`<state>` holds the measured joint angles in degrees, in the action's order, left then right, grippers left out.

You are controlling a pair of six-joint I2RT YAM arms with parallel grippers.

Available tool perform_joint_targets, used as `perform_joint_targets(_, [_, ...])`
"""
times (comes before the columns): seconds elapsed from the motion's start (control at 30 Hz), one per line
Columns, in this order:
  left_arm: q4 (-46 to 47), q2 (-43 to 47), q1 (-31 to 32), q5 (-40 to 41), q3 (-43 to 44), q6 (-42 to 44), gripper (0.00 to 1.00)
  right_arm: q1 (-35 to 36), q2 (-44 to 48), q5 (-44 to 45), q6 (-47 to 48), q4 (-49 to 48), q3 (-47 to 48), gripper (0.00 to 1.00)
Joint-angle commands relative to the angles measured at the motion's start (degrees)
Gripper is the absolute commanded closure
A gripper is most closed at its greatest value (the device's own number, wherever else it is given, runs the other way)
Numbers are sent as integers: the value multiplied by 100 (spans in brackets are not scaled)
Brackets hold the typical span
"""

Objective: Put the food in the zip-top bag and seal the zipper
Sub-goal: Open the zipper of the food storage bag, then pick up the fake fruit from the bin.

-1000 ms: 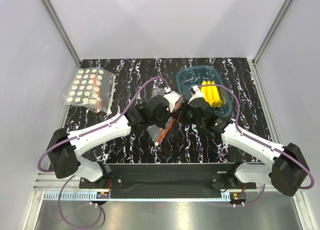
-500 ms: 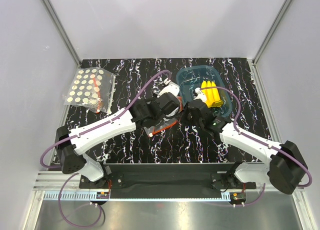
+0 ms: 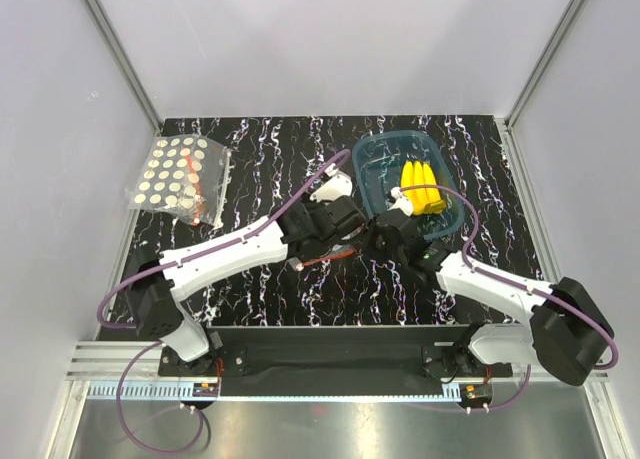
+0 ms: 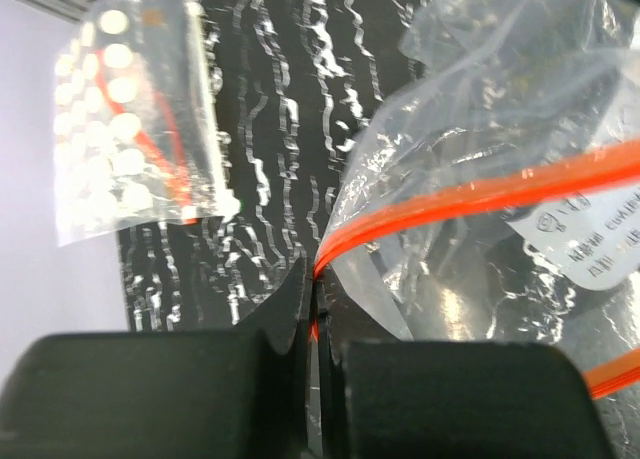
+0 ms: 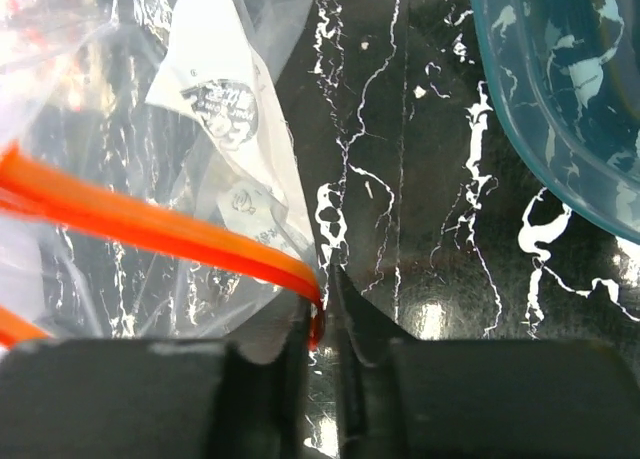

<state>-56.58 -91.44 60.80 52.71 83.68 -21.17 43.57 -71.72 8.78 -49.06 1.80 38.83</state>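
Observation:
The yellow bananas [image 3: 420,186] lie in the blue tray [image 3: 375,159] at the back right. The clear zip-top bag [image 4: 480,109] hangs between my two grippers just left of the tray and is mostly hidden under the arms in the top view. Its red-orange zipper [image 4: 480,194] runs from one gripper to the other and also shows in the right wrist view [image 5: 150,224] and the top view [image 3: 320,262]. My left gripper [image 4: 314,284] is shut on one end of the zipper. My right gripper [image 5: 325,301] is starting to open at the other end, beside the tray's corner [image 5: 570,89].
A clear bag of pale round discs [image 3: 180,179] lies at the back left, and also shows in the left wrist view [image 4: 125,129]. The black marbled table [image 3: 270,149] is walled by white panels on the left, back and right.
My left gripper has moved up and left, away from the tray, carrying the bag. My right gripper has come down a little beside the tray.

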Motion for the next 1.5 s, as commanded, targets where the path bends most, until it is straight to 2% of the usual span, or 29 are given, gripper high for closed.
perform_joint_targets(0.0, [796, 293, 20, -356, -387, 130, 100, 46, 228, 63, 28, -216, -112, 79])
perform_joint_targets(0.03, [1015, 354, 20, -436, -466, 139, 100, 55, 272, 106, 19, -207, -130, 76])
perform_joint_targets(0.1, [1331, 416, 20, -629, -711, 183, 100, 55, 404, 212, -7, 126, -130, 59])
perform_joint_targets(0.13, [1447, 425, 20, -700, -808, 209, 100, 46, 466, 212, -25, 145, -156, 59])
perform_joint_targets(0.2, [1623, 460, 20, -901, -967, 236, 100, 55, 624, 212, -104, 145, -357, 52])
perform_joint_targets(0.3, [1886, 504, 38, -1069, -1133, 236, 100, 55, 1316, 256, -174, 92, -700, 44])
perform_joint_targets(0.5, [1949, 610, 38, -1131, -1249, 175, 100, 55, 2284, 353, -104, 610, -903, 37])
perform_joint_targets(1.13, [2002, 522, 38, -1114, -1100, 210, 100, 55, 3033, 704, 361, 1480, -912, 22])
perform_joint_targets(1.47, [1966, 373, 29, -1026, -933, 297, 100, -67, 3384, 1785, 898, 3078, -17, 20])
